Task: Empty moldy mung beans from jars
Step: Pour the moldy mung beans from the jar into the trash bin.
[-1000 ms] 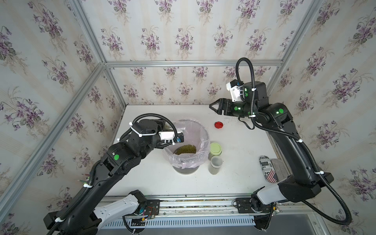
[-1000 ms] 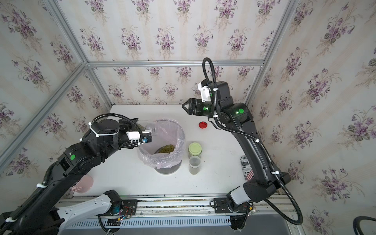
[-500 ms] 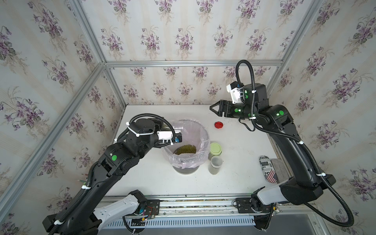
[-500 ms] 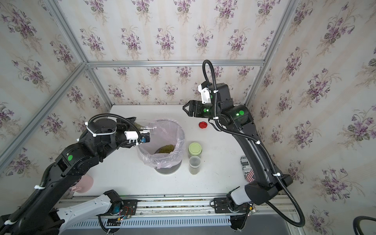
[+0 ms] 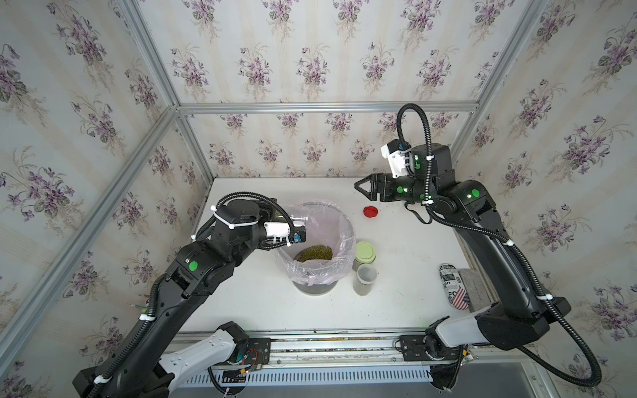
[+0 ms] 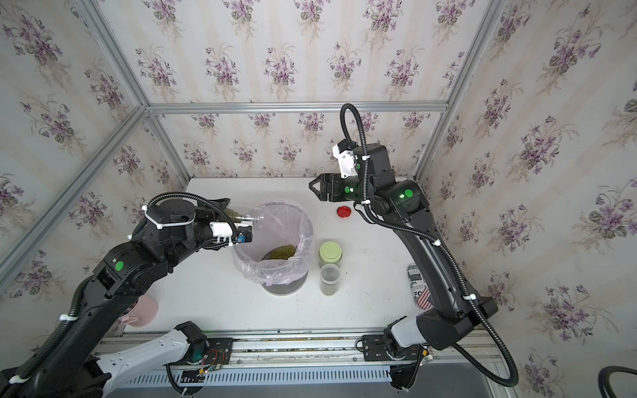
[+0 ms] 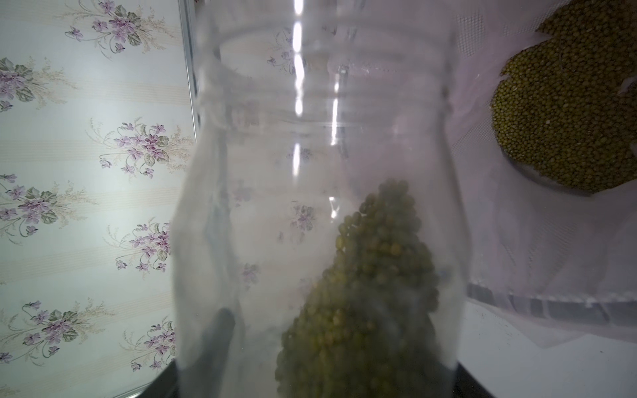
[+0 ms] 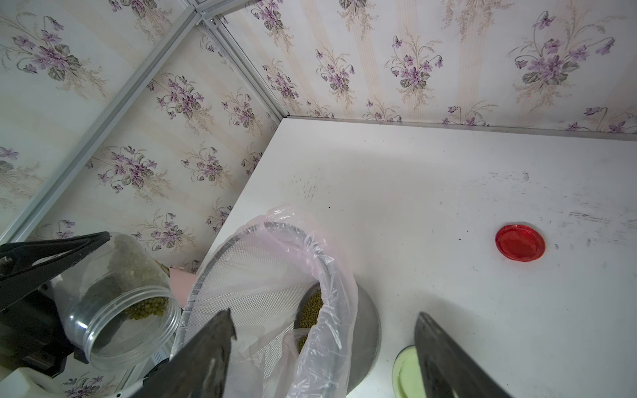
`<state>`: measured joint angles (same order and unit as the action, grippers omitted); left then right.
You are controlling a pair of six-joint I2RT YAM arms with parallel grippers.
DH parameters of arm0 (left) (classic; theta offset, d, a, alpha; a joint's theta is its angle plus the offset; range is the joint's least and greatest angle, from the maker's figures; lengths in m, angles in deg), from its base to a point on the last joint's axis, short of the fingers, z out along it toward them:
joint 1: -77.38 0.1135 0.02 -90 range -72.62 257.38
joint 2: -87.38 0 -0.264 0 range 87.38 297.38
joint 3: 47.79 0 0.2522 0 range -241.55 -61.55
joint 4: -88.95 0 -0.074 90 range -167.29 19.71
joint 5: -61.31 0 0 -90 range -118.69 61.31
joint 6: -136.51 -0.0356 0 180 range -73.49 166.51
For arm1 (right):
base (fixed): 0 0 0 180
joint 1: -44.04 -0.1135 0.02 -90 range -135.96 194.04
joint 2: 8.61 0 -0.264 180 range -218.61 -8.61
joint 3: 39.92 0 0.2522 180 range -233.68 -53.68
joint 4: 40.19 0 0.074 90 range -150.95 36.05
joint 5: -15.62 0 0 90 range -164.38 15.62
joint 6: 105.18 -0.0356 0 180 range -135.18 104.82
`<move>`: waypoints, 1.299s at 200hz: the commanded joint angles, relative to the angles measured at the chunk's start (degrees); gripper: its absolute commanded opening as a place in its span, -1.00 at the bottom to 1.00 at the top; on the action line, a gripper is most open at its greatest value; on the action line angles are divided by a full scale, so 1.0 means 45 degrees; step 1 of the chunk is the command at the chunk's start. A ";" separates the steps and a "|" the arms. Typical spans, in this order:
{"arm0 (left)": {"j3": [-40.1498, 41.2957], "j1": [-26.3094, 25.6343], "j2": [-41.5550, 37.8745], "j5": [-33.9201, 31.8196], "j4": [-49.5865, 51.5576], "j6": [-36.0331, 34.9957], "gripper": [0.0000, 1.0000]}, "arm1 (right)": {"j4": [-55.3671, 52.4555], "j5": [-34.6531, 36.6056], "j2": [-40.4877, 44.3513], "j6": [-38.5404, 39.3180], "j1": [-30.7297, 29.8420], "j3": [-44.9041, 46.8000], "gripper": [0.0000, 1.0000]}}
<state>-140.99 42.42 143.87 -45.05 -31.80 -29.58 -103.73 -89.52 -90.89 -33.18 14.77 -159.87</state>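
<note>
Your left end effector (image 8: 103,272) has drawn back slightly, clamped on the tilted clear jar (image 8: 120,310), its mouth beside the rim of the pink-lined bin (image 5: 350,227); olive-green mung beans (image 7: 372,293) sit inside. Your right end effector (image 5: 358,189) hovers released above the surface (image 5: 413,248).

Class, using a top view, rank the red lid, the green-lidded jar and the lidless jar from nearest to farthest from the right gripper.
1. red lid: lying alone toward the back, closest to the right gripper.
2. green-lidded jar: mid-scene, farther forward.
3. lidless jar: just past the green-lidded one, farthest forward.
</note>
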 commanded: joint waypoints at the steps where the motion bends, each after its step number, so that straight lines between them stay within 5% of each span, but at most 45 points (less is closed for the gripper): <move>1: -0.0030 -0.0004 -0.0125 0.0158 -0.0448 -0.0452 -0.22 | 0.0512 0.0157 0.0235 0.0268 -0.0017 0.0222 0.60; 260: -0.0396 0.0132 0.0484 -0.1071 0.0007 -0.3686 -0.28 | 0.1843 -0.0613 0.1185 -0.0175 -0.0002 0.1759 0.60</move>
<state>-142.98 42.94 146.36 -49.05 -31.36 -42.06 -98.23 -91.82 -85.86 -33.02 14.77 -152.03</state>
